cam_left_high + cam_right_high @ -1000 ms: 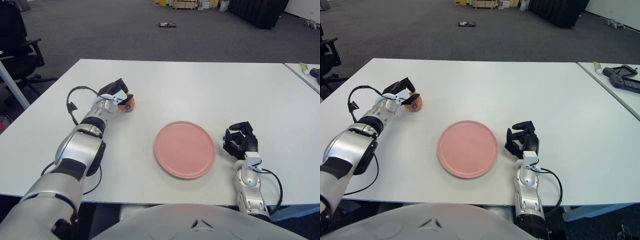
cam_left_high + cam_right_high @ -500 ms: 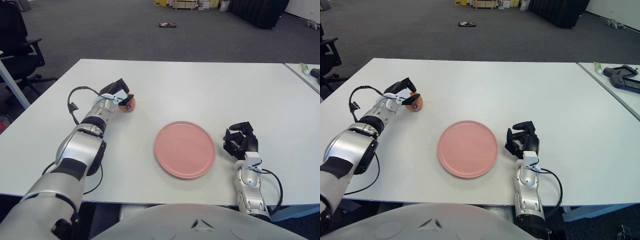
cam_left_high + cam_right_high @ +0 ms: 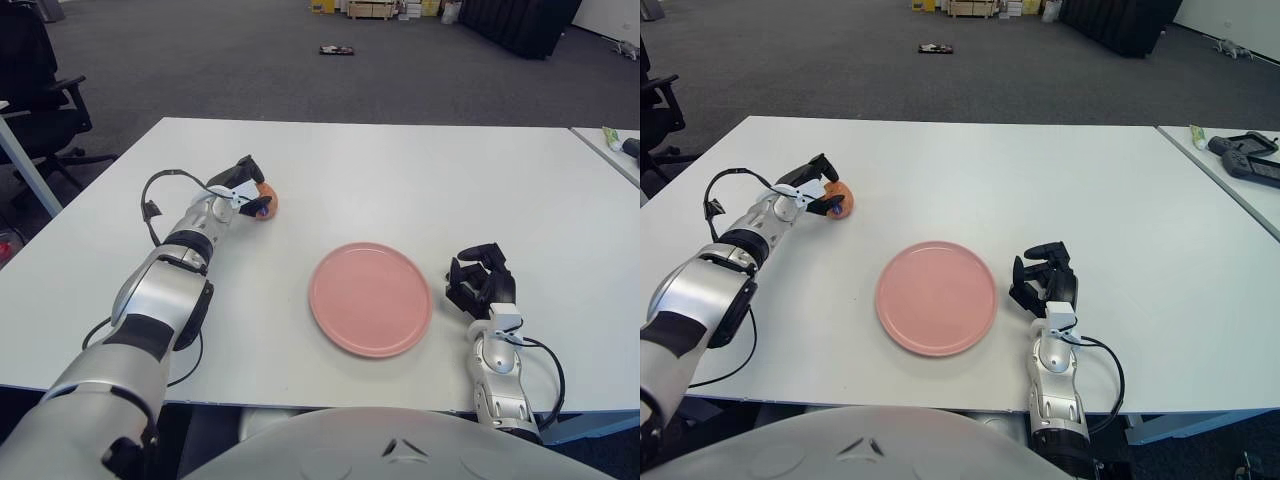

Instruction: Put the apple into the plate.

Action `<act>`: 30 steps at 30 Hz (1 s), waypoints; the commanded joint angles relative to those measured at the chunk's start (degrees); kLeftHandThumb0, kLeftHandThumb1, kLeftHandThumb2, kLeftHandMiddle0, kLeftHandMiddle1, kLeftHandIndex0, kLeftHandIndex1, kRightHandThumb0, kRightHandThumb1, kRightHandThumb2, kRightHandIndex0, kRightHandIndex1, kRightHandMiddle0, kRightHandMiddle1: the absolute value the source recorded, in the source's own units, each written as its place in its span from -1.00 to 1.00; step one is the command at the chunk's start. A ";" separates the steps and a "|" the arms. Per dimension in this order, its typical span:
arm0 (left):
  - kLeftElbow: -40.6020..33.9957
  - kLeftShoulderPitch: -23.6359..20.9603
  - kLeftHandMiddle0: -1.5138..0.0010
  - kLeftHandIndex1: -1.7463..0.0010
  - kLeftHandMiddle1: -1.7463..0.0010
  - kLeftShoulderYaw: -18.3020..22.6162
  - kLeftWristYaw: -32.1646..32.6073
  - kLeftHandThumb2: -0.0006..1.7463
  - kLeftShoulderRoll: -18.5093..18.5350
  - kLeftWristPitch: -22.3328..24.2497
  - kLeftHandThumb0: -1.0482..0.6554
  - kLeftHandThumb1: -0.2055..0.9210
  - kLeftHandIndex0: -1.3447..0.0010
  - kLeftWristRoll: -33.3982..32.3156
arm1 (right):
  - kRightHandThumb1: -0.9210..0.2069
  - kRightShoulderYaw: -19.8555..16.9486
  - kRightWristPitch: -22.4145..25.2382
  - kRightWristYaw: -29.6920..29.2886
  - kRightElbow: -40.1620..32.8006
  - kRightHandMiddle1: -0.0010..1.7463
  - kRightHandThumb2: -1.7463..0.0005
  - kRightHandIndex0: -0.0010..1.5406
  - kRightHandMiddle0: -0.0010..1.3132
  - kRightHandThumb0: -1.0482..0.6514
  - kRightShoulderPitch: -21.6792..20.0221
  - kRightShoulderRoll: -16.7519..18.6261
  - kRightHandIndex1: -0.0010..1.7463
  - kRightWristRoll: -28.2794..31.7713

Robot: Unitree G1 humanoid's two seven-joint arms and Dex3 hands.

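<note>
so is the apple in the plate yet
No, still out. The apple is on the table at the left hand's fingertips, far left of the plate, which holds nothing. The right hand rests beside the plate.

No writing, brand or number can be read anywhere here. The apple (image 3: 838,203) carries a small dark sticker, but whatever is printed on it is too small to make out.
</note>
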 commanded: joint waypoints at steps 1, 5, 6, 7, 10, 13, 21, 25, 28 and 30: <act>0.92 0.70 0.80 -0.84 -0.50 -2.72 -3.21 0.04 -1.30 -0.16 -0.58 0.21 0.97 2.57 | -0.45 -0.20 -0.58 -0.26 0.14 1.00 -0.09 -0.17 -0.41 -0.23 -0.76 -0.07 0.71 -0.11; 1.03 0.60 0.84 -0.74 -0.43 -4.77 -3.91 0.00 -1.17 -0.17 -0.63 0.23 0.99 4.31 | -0.44 -0.16 -0.97 -0.19 0.39 1.00 -0.09 -0.18 -0.41 -0.23 -0.81 -0.14 0.71 -0.12; 1.07 0.57 0.86 -0.66 -0.38 -5.25 -4.12 -0.03 -1.14 -0.14 -0.65 0.26 1.00 4.68 | -0.45 -0.14 -1.10 -0.16 0.47 1.00 -0.09 -0.18 -0.41 -0.23 -0.83 -0.18 0.71 -0.14; 1.11 0.54 0.86 -0.63 -0.37 -5.95 -4.46 -0.04 -1.13 -0.09 -0.66 0.27 1.00 5.29 | -0.46 -0.16 -1.34 -0.06 0.74 1.00 -0.08 -0.18 -0.41 -0.23 -0.88 -0.34 0.71 -0.15; 1.20 0.48 0.92 -0.43 -0.23 -7.69 -4.92 -0.18 -1.13 0.07 -0.74 0.43 1.00 6.76 | -0.47 -0.15 -1.58 0.08 1.01 1.00 -0.07 -0.19 -0.42 -0.23 -0.89 -0.55 0.71 -0.21; 1.28 0.46 0.95 -0.34 -0.16 -8.99 -5.06 -0.25 -1.25 0.36 -0.77 0.51 1.00 7.76 | -0.48 -0.17 -1.54 0.11 1.10 1.00 -0.07 -0.19 -0.43 -0.23 -0.90 -0.60 0.70 -0.17; 1.48 0.53 1.00 -0.07 0.15 -12.79 -5.50 -0.46 -1.61 1.50 -0.86 0.78 1.00 10.49 | -0.49 -0.09 -0.94 0.11 0.86 1.00 -0.06 -0.19 -0.43 -0.23 -0.63 -0.70 0.70 -0.40; 1.55 0.50 1.00 0.02 0.25 -14.00 -5.53 -0.53 -1.66 1.71 -0.88 0.88 1.00 11.16 | -0.50 -0.12 -0.31 0.06 0.49 1.00 -0.05 -0.20 -0.44 -0.23 -0.43 -0.60 0.70 -0.42; 1.61 0.53 1.00 0.06 0.30 -14.63 -5.52 -0.56 -1.77 1.84 -0.88 0.92 1.00 11.50 | -0.51 -0.16 -0.13 0.04 0.34 1.00 -0.04 -0.21 -0.45 -0.22 -0.33 -0.54 0.69 -0.37; 1.64 0.56 1.00 0.08 0.32 -14.86 -5.52 -0.58 -1.83 1.92 -0.88 0.94 1.00 11.66 | -0.52 -0.18 -0.08 0.03 0.24 1.00 -0.03 -0.22 -0.45 -0.22 -0.26 -0.51 0.69 -0.34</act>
